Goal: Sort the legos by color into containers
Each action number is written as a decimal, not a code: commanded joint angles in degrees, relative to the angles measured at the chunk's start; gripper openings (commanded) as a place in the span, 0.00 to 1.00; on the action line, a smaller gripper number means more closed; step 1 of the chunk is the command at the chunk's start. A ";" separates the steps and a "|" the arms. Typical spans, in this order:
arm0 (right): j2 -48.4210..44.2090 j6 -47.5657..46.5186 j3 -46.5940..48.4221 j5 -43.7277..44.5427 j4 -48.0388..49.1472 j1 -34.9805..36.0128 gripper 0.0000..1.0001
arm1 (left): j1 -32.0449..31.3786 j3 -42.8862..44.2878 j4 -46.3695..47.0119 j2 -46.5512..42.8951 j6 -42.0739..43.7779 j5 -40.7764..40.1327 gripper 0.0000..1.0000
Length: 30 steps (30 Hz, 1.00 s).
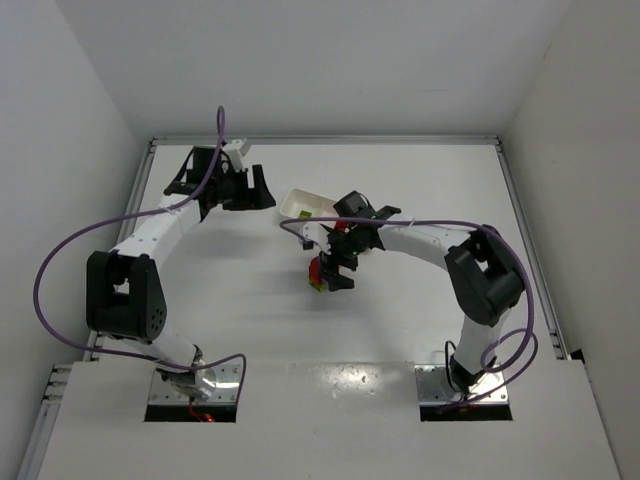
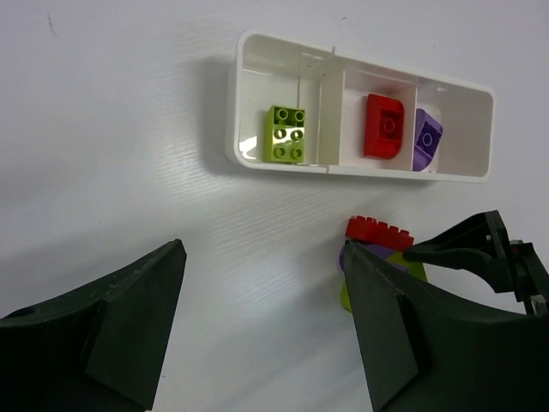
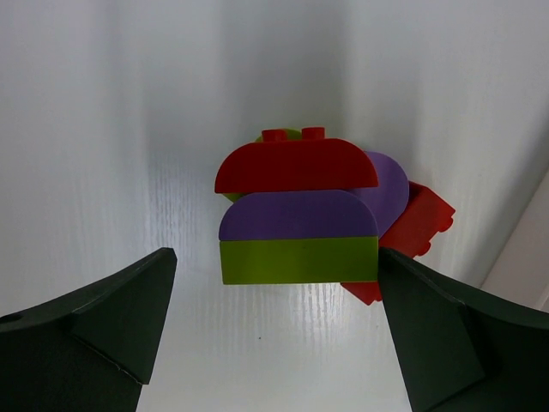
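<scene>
Gaping right end effector [image 3: 276, 257] above legos [image 3: 298, 206]

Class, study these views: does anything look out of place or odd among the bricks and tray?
Yes. A mixed pile of red, purple and yellow-green bricks sits on the table outside the tray, unsorted, between the right gripper's open jaws.

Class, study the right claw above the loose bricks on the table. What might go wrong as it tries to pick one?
1. The red brick, purple brick and yellow-green brick lie pressed together below the open right claw. Closing may grab mixed colours or scatter them.
2. The tray sits just beside them, so a swing of the claw may knock its rim and shift it.
</scene>
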 commanded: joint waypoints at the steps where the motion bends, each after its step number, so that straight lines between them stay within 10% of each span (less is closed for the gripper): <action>1: 0.47 -1.94 2.14 -0.65 1.34 -0.93 1.00 | 1.03 0.90 2.08 -0.37 0.51 1.34 0.80; 25: 3.37 -2.56 3.72 -0.65 4.24 -1.46 0.98 | 1.03 -0.68 3.67 0.16 -0.54 2.40 0.80; 30: 3.90 -3.96 4.25 -0.65 2.31 -1.46 0.76 | 1.03 -0.68 3.67 0.68 -0.54 2.40 0.80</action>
